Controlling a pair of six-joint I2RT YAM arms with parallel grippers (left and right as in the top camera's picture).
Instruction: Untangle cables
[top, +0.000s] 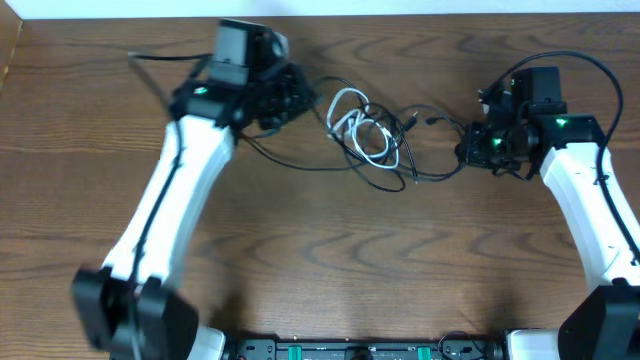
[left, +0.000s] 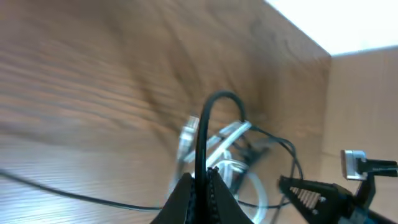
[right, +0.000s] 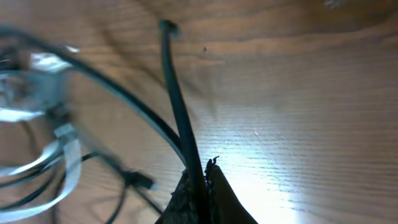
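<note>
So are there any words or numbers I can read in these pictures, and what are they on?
None. Nothing readable stands on the cables, the table or the robot arms. The green spots are lights, not writing.

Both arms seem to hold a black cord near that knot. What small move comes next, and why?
Probably draw the two apart slowly, outward. The left end effector and the right end effector are each shut on a black cable, and the bunch around the white cable lies between them, so a gentle pull may loosen it.
</note>
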